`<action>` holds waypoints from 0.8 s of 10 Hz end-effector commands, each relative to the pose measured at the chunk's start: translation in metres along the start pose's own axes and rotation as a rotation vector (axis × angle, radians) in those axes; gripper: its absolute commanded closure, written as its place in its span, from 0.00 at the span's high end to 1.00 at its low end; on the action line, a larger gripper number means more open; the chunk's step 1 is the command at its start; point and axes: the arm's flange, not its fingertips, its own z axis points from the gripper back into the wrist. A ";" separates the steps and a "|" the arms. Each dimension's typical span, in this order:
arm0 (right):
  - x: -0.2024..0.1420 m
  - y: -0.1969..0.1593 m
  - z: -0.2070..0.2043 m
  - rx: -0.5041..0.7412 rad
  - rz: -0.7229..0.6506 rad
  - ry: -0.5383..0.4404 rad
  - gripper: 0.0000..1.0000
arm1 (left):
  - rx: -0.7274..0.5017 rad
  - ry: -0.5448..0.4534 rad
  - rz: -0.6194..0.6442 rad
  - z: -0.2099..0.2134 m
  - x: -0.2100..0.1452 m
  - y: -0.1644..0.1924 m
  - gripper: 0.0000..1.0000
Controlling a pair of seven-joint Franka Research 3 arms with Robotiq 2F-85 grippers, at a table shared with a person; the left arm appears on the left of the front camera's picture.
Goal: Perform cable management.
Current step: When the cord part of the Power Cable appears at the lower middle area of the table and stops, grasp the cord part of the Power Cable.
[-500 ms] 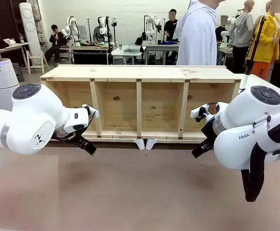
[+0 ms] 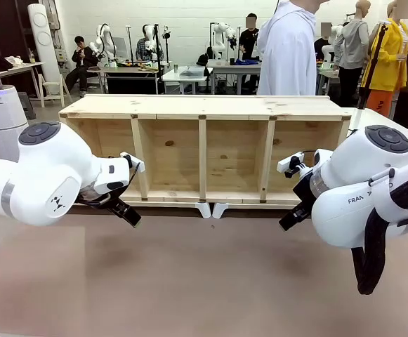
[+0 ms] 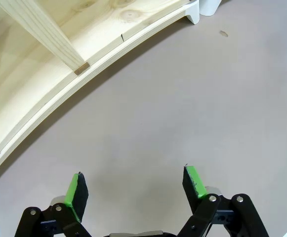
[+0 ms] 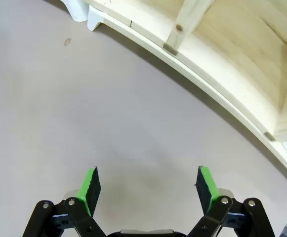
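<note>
Jaws of both tools stand wide apart with nothing between them. The left tool [image 3: 133, 181] and the right tool [image 4: 148, 181] each hang low over bare brown counter [image 2: 204, 281], just in front of the wooden shelf unit [image 2: 204, 147]. Where the cable lies I cannot tell, so its direction, its long axis and the nearer arm can't be judged.
</note>
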 end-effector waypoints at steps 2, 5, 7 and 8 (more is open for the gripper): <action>0.000 0.000 0.000 0.000 0.000 0.000 1.00 | 0.000 0.000 0.004 0.000 -0.001 0.002 1.00; -0.008 -0.001 0.033 0.004 0.001 -0.031 1.00 | -0.013 -0.004 -0.006 0.018 -0.009 0.012 1.00; -0.016 0.004 0.059 -0.027 -0.020 -0.040 1.00 | 0.016 -0.003 0.033 0.036 -0.023 0.022 1.00; -0.023 0.009 0.075 -0.053 -0.042 -0.046 1.00 | 0.038 -0.017 0.051 0.051 -0.032 0.027 1.00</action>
